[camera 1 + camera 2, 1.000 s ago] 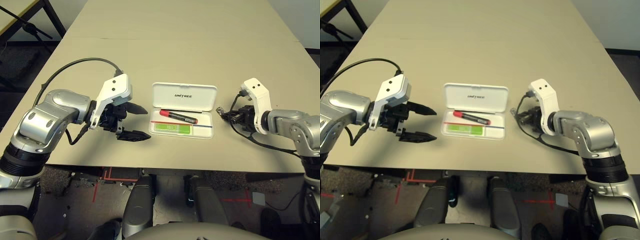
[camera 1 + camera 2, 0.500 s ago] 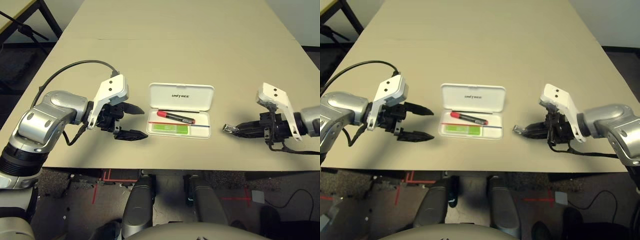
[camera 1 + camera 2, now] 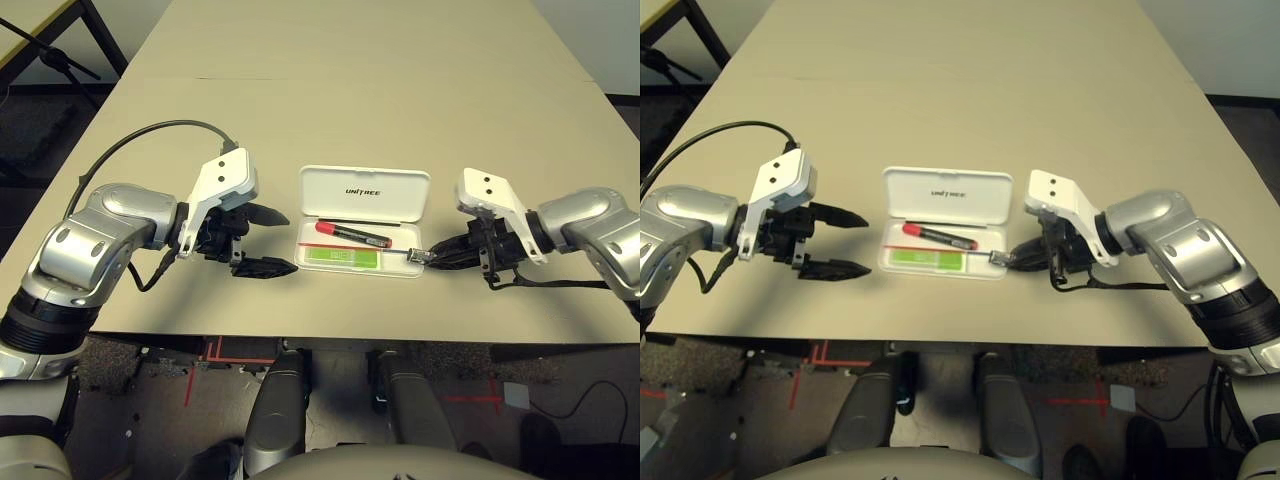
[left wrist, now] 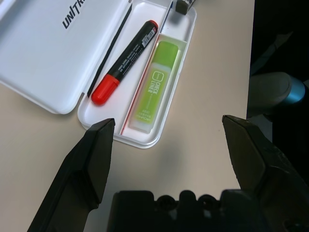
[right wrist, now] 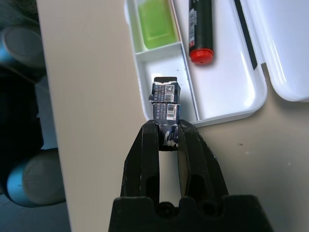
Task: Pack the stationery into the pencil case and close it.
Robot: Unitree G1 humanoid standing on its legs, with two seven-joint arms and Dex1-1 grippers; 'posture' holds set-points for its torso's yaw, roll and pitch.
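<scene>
The right gripper [image 5: 168, 137] has the small block [image 5: 165, 104] pinched at its tips, over the case's [image 3: 366, 196] empty small compartment beside the green stick [image 4: 154, 92]; I'd lower it straight, clear of the divider, before letting go. The left gripper [image 4: 169, 121], spread wide beside the case, should keep off the marker [image 4: 126, 60] side meanwhile.

- I face a wide beige table [image 3: 400, 120], lit softly and evenly.
- Beyond the table's far right corner I see a pale grey wall [image 3: 595, 45].
- Off the table's left side stands another light-topped table [image 3: 22, 22] with black legs [image 3: 106, 36].
- On my side of the table, the dark, mottled floor [image 3: 155, 375] carries red lines [image 3: 470, 400] and a small pale square [image 3: 516, 396].
</scene>
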